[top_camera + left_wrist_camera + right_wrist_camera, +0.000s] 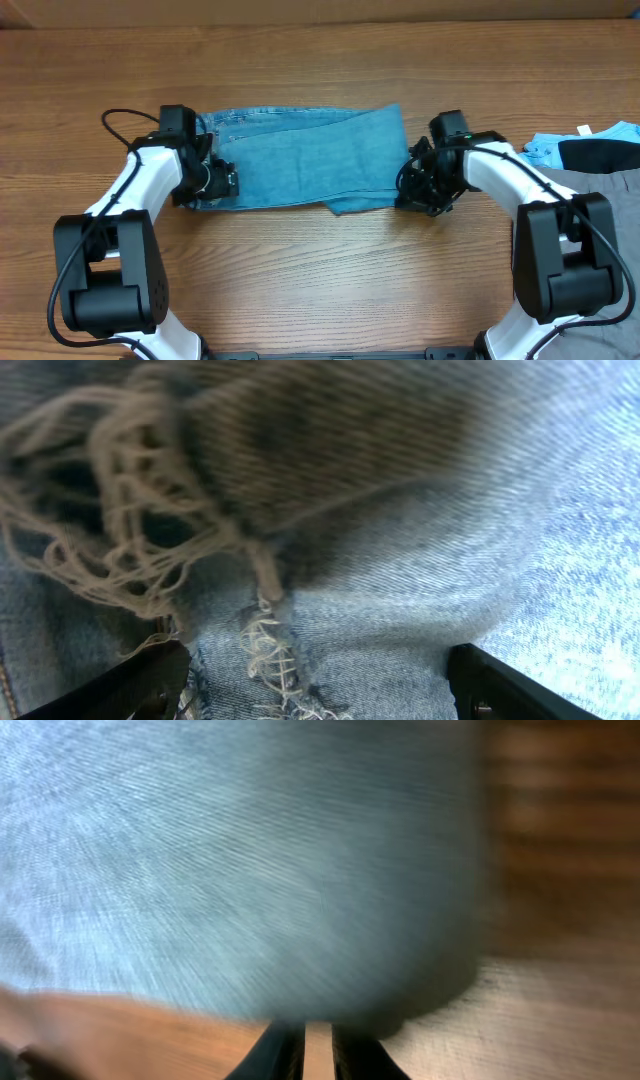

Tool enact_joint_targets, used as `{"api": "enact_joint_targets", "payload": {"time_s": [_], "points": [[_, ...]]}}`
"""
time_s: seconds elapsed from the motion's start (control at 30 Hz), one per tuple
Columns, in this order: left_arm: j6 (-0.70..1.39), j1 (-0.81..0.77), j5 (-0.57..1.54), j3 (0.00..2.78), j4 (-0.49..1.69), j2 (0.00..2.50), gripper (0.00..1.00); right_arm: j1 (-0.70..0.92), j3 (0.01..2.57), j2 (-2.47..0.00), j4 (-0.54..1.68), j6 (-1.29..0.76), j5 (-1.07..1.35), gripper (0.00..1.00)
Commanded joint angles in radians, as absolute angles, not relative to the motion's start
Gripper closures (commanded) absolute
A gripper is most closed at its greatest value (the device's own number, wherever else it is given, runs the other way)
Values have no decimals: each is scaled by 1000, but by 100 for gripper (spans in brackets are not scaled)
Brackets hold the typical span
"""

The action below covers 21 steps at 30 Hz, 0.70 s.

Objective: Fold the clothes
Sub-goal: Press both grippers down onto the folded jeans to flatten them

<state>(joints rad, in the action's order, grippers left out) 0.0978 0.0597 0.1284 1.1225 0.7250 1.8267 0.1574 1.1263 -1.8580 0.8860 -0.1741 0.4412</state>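
Observation:
The light blue jeans lie folded into a flat band across the middle of the wooden table. My left gripper is at their left end. In the left wrist view it stands open, its fingers wide apart over the denim with a frayed hem between them. My right gripper is at the jeans' right edge. In the right wrist view, which is blurred, it is nearly shut, its tips meeting the shadowed edge of the denim.
At the right edge of the table lie grey trousers, with a black garment and a pale-blue one behind them, close to the right arm's elbow.

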Motion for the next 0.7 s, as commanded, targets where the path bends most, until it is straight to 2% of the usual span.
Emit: {"api": "enact_joint_targets", "payload": {"time_s": [0.0,0.13,0.27,0.43,0.67], "points": [[139,124,82,1116,732,1811,14,133,1213,-1817,947,-75,543,86],[135,171,205,1126,747,1811,14,134,1313,-1765,989,-25,676,86],[135,196,304,1189,798,1810,14,145,1349,-1750,856,-104,815,86],[100,192,421,1340,919,1810,15,166,1348,-1787,674,-284,767,88],[41,139,446,1505,1007,1810,12,306,1348,-1940,559,-351,730,88]]}}
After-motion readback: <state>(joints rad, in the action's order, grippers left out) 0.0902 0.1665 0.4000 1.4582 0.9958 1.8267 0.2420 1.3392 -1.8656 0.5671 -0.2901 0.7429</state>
